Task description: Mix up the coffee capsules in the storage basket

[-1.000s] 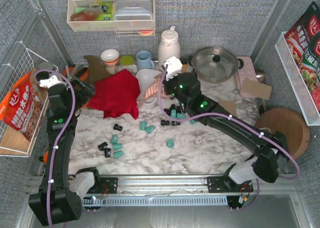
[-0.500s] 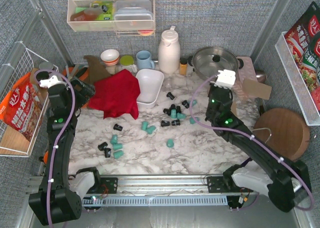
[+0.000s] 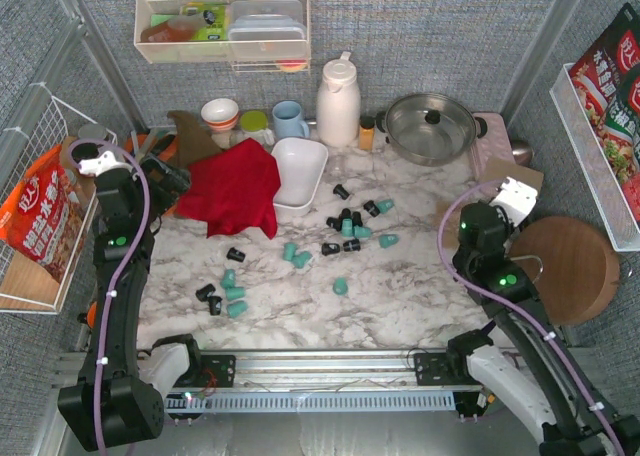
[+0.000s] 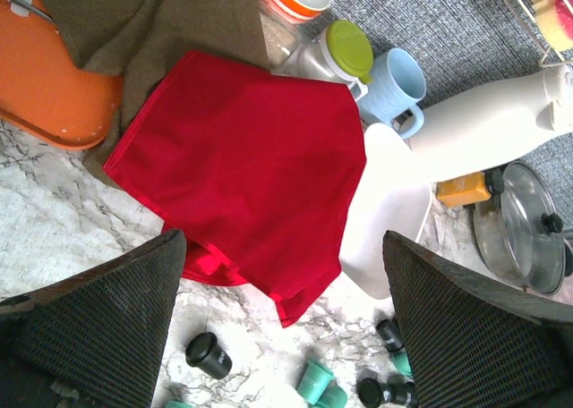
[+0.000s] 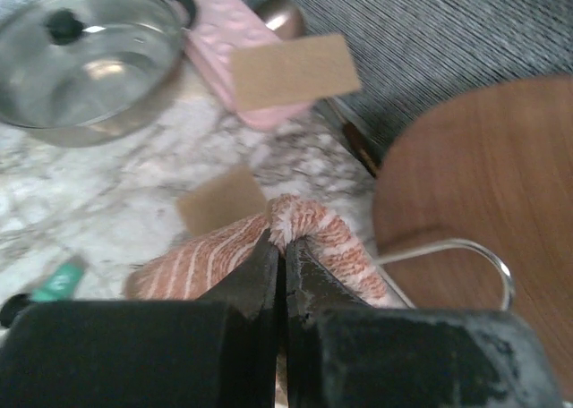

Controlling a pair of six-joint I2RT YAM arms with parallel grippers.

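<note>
The storage basket (image 3: 298,173), a white tub, stands at the back middle beside a red cloth and looks empty; the left wrist view also shows the storage basket (image 4: 389,220). Teal and black coffee capsules (image 3: 350,226) lie scattered on the marble, with more capsules (image 3: 228,294) nearer the front left. A black capsule (image 4: 209,354) and a teal capsule (image 4: 315,383) lie below my left gripper (image 4: 282,274). The left gripper (image 3: 165,176) hangs open and empty over the left side. My right gripper (image 5: 285,242) is shut on an orange-and-white striped cloth (image 5: 322,233). The right gripper (image 3: 478,224) is at the right, by the round wooden board.
A red cloth (image 3: 232,188) lies left of the basket. Along the back stand bowls, a blue mug (image 3: 290,119), a white thermos (image 3: 338,88), a small orange jar (image 3: 366,133) and a steel pot (image 3: 430,126). A pink board (image 3: 500,146) and round wooden board (image 3: 565,266) sit right.
My right arm has swung from the basket to the table's right side, carrying the striped cloth away and leaving the basket uncovered. The left arm has not moved.
</note>
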